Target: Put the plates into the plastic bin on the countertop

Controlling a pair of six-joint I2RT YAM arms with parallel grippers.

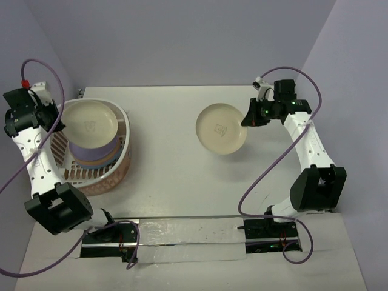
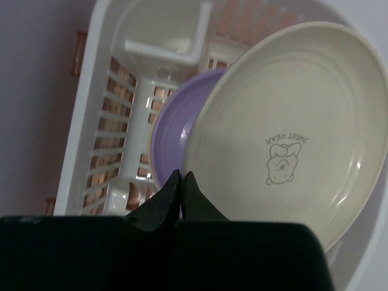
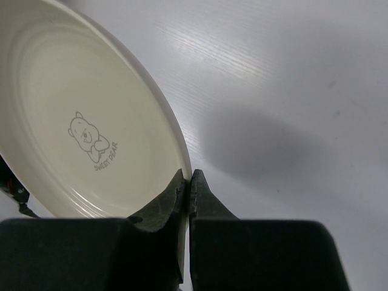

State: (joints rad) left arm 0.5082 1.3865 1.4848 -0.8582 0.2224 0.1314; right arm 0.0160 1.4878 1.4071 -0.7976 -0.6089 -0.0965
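A cream plate [image 1: 90,124] hangs tilted over the plastic bin [image 1: 119,173], with my left gripper [image 1: 60,119] shut on its left rim. In the left wrist view the gripper [image 2: 182,176] pinches that cream plate [image 2: 291,133] above a lilac plate [image 2: 170,127] stacked in the bin [image 2: 115,91]. More plates lie under the lilac plate [image 1: 91,154]. My right gripper [image 1: 247,116] is shut on the right rim of a second cream plate [image 1: 221,128], held over the countertop [image 1: 170,121]. The right wrist view shows the gripper [image 3: 188,177] clamping this plate [image 3: 91,121] by its edge.
Lilac-grey walls [image 1: 182,36] close off the back and both sides. A shiny taped strip [image 1: 182,239] runs along the near edge between the arm bases. Purple cables [image 1: 267,176] loop beside each arm.
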